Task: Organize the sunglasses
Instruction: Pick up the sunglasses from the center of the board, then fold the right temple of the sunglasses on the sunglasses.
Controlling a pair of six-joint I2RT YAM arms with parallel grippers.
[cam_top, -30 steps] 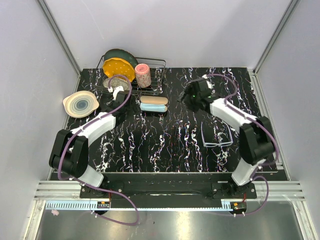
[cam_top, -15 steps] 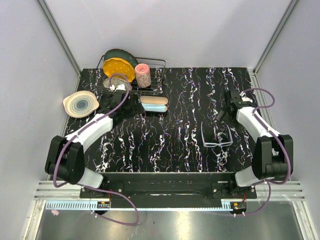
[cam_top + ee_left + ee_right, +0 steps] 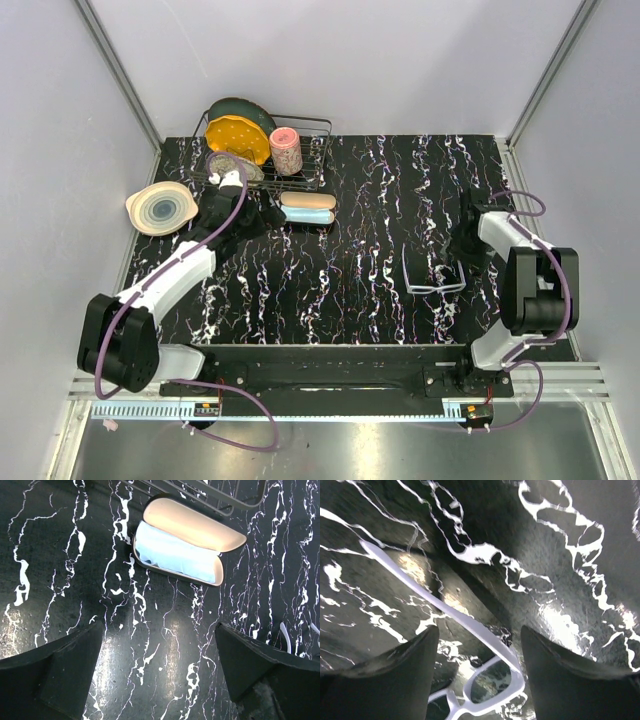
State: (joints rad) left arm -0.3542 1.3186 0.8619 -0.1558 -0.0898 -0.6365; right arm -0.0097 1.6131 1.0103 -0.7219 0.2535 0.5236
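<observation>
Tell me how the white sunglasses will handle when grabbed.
Probably light: the sunglasses have a thin frame and slim arms. The arms are unfolded, so a grip on one may let it flex or fold at the hinge. Lying flat on the glossy table, they would likely slide rather than tip if pushed.

The table point(image 3: 340, 300) has a black top veined with white, like marble. It stands inside a booth with plain, pale grey walls: a back wall point(image 3: 340, 60), a left wall point(image 3: 45, 150) and a right wall point(image 3: 605, 170). A slanted metal post rises at the table's back left corner point(image 3: 120, 75), and another at its back right corner point(image 3: 550, 70). A ribbed metal rail point(image 3: 110, 380) runs along the near edge, with a dull grey floor point(image 3: 350, 450) below it. Soft light leaves a pale glint point(image 3: 172, 630) on the tabletop.
</observation>
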